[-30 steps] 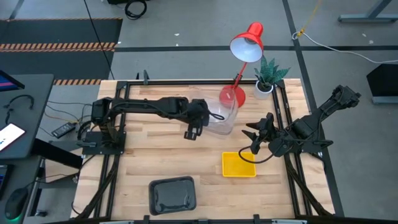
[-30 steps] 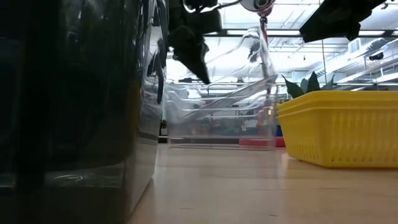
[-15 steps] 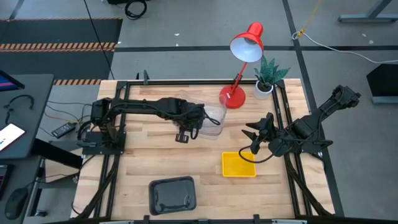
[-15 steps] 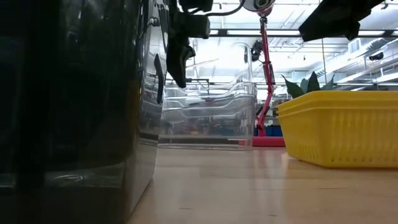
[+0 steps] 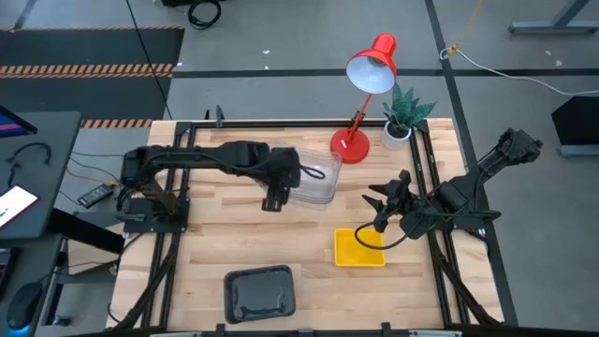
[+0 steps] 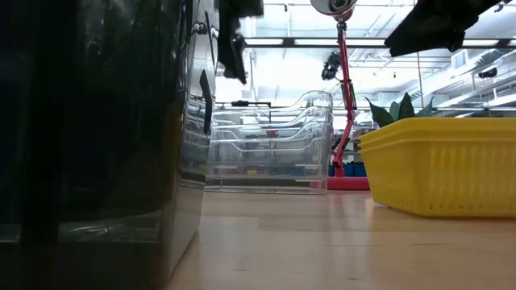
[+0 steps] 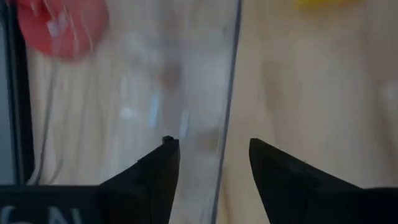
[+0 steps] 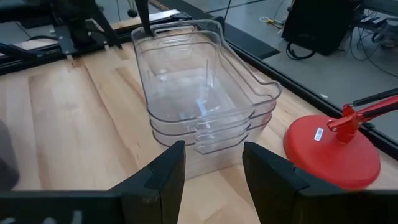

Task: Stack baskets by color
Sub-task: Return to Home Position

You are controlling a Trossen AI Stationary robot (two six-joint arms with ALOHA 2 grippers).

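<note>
My left jaws are open to a moderate gap and hold nothing. They hang at the end of my left arm [image 5: 220,157], over the left end of the clear baskets [image 5: 315,178]. The left wrist view shows both fingers [image 7: 155,177] spread, with the baskets' clear wall running past the gap beyond them. The low view shows these jaws above the top rim and apart from it.

My right jaws are open and hold nothing. My right arm [image 5: 468,192] reaches in from the right edge of the bench [image 5: 215,243]. From above, the jaws sit just beside the far right corner of the yellow baskets [image 5: 359,248].

The clear baskets stand close to the bench's far edge, about midway along it, just beside the base of the red lamp [image 5: 348,146]. The right wrist view shows them as three nested one in another. The high view gives several rims close together, and the low view gives stacked rims side-on.

The yellow baskets lie in the bench's right half, between its middle and its near edge. The dark grey baskets [image 5: 260,292] lie at the near edge, about midway along; their layers cannot be counted in any view. A potted plant [image 5: 402,117] stands at the far right corner.
</note>
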